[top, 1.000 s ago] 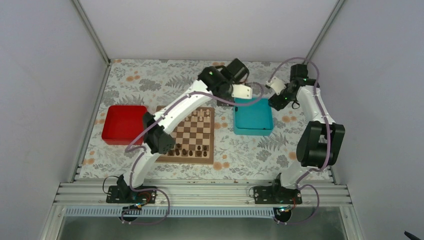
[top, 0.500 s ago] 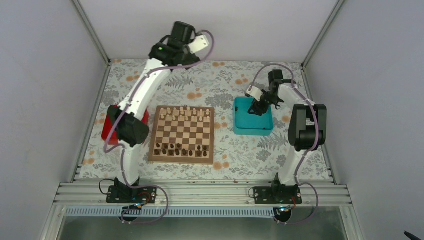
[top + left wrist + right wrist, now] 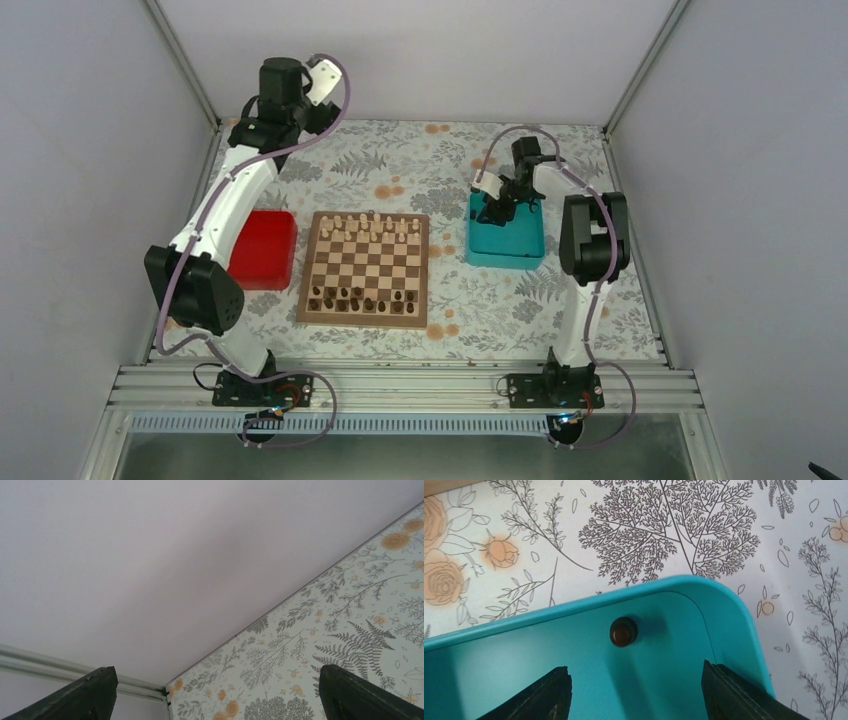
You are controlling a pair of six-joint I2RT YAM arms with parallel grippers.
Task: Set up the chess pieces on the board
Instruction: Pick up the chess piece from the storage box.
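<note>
The board [image 3: 322,305] lies mid-table. Several dark chess pieces [image 3: 361,298] stand along its near rows, and pale pieces line the far rows. One more dark chess piece [image 3: 623,631] stands inside a rounded corner of the teal tray [image 3: 724,592]. My right gripper [image 3: 634,696] hangs open just above the tray floor. That piece is ahead of its fingertips, and nothing is between them. From above, the right gripper [image 3: 494,208] sits over the tray's far left part. My left gripper [image 3: 217,700] is open and empty, raised by the back wall at the far left corner.
A red tray [image 3: 262,250] sits left of the board, partly under the left arm's links. The teal tray [image 3: 505,243] sits right of the board. Walls and aluminium posts close in the flowered tablecloth on three sides.
The left arm swung from over the teal tray's far edge to the far left corner, and its jaws opened wider. The right gripper moved left and down into the teal tray.
</note>
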